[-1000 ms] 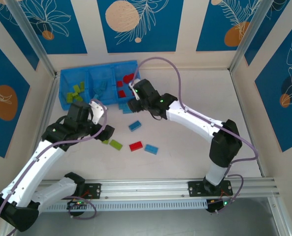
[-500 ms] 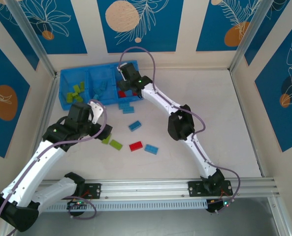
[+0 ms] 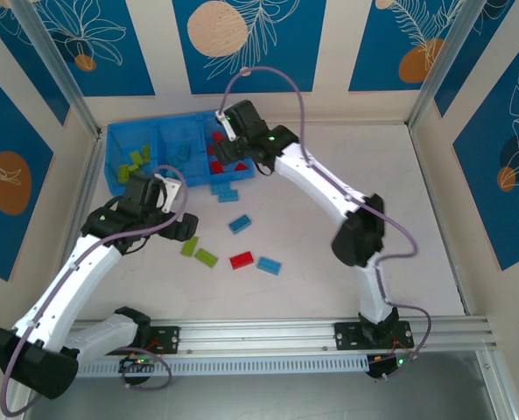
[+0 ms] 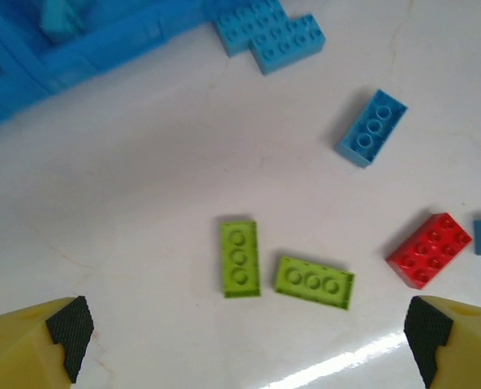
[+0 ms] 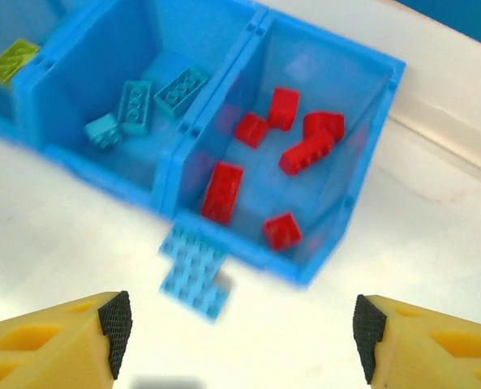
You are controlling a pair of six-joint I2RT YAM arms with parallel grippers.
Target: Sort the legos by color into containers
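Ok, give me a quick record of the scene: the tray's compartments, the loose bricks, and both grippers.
tray: blue, three compartments, far left of the table
left compartment: green legos
middle compartment: light blue legos
right compartment: red legos
loose: green pair, red brick, several blue bricks
left gripper: open, empty, above the green pair
right gripper: open, empty, by the red compartment

A pale, off-white tabletop [image 3: 355, 149] sits boxed in by cream walls [image 3: 333, 52] hung with blue panels [image 3: 285, 52] showing white leaf drawings and orange discs. Slanting metal posts [image 3: 56, 66] stand at the back corners. A ribbed aluminium rail [image 3: 268, 337] runs along the near edge. Light glints off the glossy surface.
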